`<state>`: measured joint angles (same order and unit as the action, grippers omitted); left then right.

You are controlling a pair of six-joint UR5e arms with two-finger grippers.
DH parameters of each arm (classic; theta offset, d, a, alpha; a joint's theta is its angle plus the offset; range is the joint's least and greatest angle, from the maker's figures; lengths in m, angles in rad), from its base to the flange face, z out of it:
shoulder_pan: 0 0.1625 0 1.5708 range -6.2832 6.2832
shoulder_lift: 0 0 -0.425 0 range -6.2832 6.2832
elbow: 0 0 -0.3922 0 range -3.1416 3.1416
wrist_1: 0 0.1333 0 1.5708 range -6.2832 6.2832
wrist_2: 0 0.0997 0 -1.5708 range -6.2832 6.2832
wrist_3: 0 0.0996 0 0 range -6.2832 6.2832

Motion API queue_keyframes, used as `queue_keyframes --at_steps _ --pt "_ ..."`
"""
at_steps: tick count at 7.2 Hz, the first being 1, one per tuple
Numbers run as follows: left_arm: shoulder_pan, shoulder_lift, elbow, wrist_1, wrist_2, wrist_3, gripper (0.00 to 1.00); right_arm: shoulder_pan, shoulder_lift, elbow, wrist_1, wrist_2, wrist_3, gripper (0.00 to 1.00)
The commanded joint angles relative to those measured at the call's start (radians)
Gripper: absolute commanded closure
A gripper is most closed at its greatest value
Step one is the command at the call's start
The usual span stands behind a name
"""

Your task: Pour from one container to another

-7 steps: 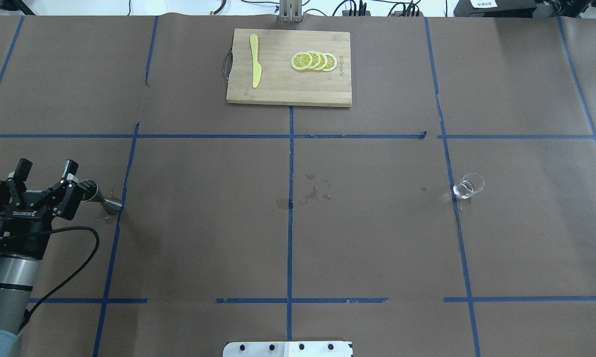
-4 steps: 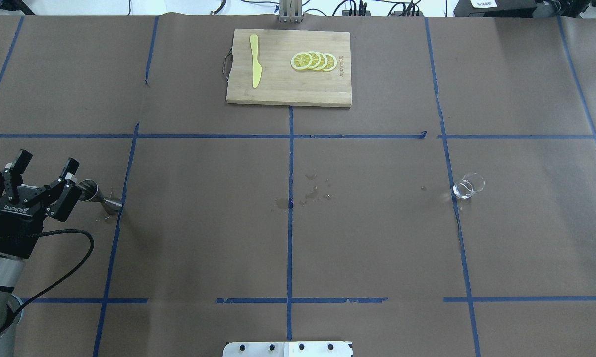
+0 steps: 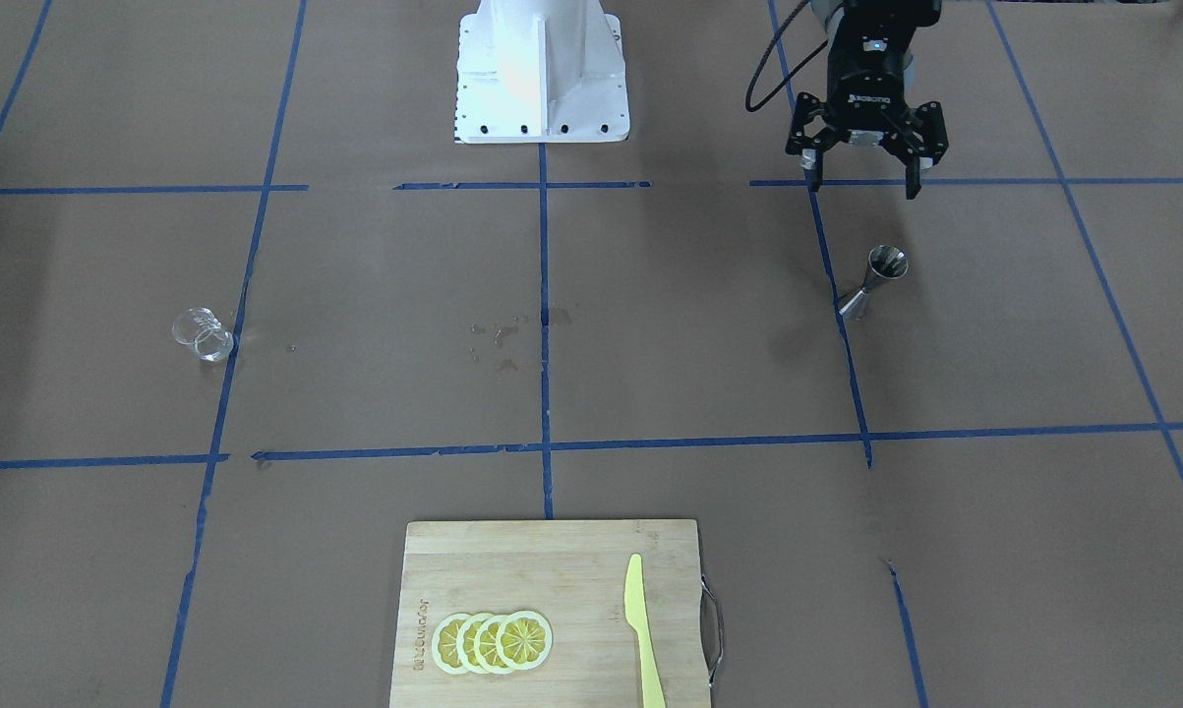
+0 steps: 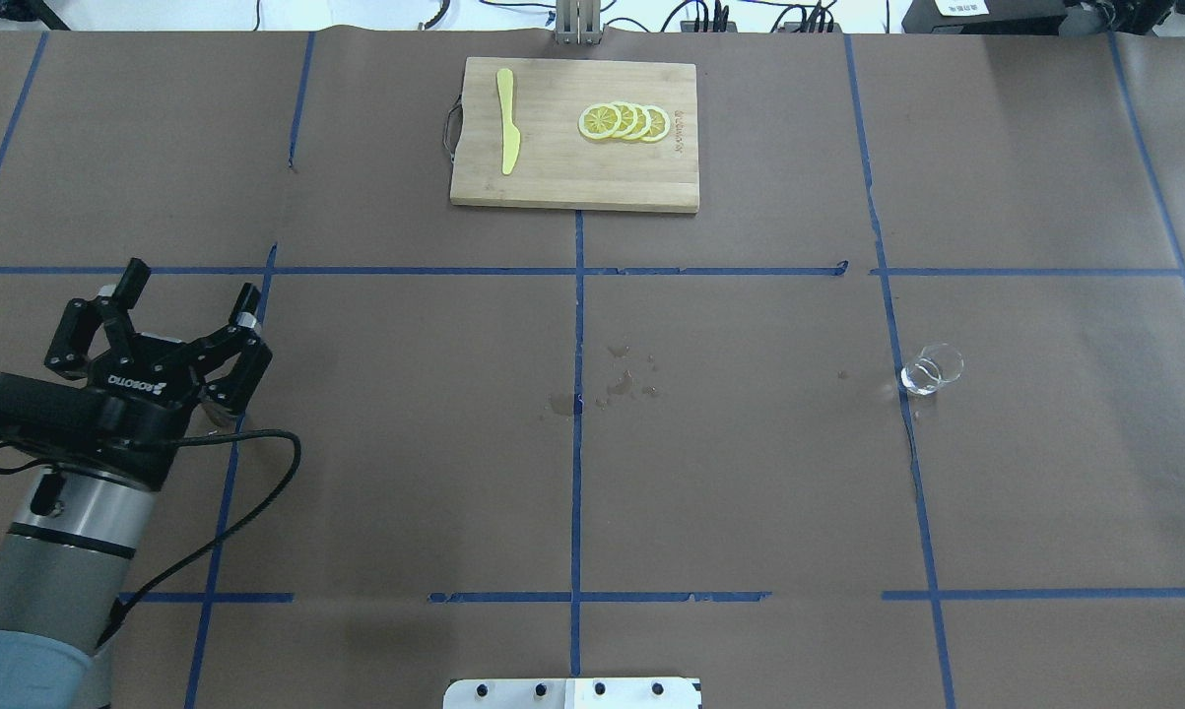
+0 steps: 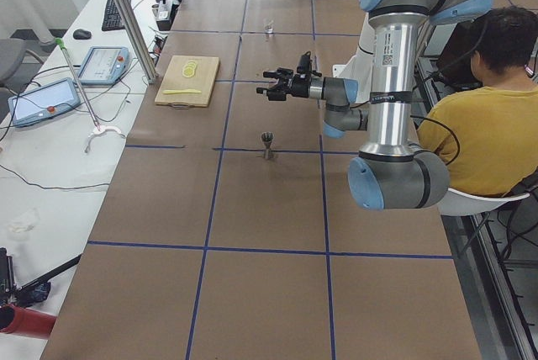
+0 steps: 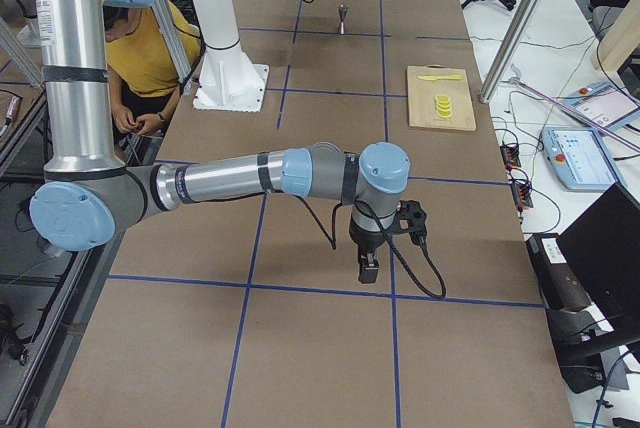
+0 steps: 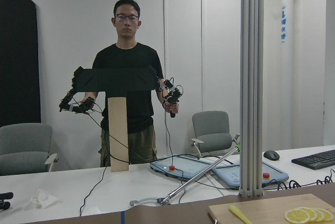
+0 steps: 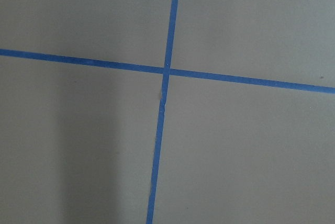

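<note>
Jaws of the left gripper (image 3: 863,185) are standing spread wide and gripping nothing. They are hanging in the air on the robot's side of the jigger (image 3: 873,280) and clear of it, probably so that nothing is crowding its mouth. The jigger is standing upright on the tabletop (image 3: 699,374), wide cone uppermost. It is showing as two small steel cones joined at a narrow waist and is catching the light dully. The glass cup (image 3: 201,333) is sitting well apart from the jigger, far across the tabletop toward the robot's right. It is short, round and see-through, and too small here to say whether it is holding any liquid. A few wet spots (image 3: 501,339) are lying between the jigger and the cup. The right gripper (image 6: 367,270) is pointing down at bare tabletop, also well apart from the jigger. Only a side view is showing it, so the state of its jaws cannot be told. With neither arm holding the cup, no pouring looks to be going on.
</note>
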<state>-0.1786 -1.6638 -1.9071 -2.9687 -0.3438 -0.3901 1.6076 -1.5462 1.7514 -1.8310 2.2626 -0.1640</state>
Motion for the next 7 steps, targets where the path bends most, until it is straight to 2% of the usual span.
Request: queue_keyframes --at_steps 1,2,3,4,5,6,7 --pt "-0.037 -0.147 -0.015 0.240 -0.045 0.054 0.00 0.000 -0.002 -0.001 -0.001 0.000 0.000 0.00" --pt "-0.098 -0.196 -0.015 0.345 -0.129 0.054 0.00 0.000 -0.003 -0.001 -0.001 -0.002 0.000 0.00" --pt "-0.176 -0.217 -0.018 0.406 -0.270 0.054 0.00 0.000 -0.006 -0.001 -0.001 -0.002 0.000 0.00" --pt "-0.299 -0.220 -0.020 0.497 -0.464 0.054 0.00 0.000 -0.009 -0.001 0.001 -0.002 0.000 0.00" --pt "-0.464 -0.253 -0.030 0.649 -0.709 0.054 0.00 0.000 -0.012 -0.001 -0.001 -0.002 0.000 0.00" --pt "-0.640 -0.278 -0.030 0.781 -0.993 0.062 0.00 0.000 -0.014 -0.001 -0.001 -0.002 0.000 0.00" --pt "-0.820 -0.283 -0.015 0.848 -1.292 0.200 0.00 0.000 -0.017 -0.001 0.001 -0.002 0.000 0.00"
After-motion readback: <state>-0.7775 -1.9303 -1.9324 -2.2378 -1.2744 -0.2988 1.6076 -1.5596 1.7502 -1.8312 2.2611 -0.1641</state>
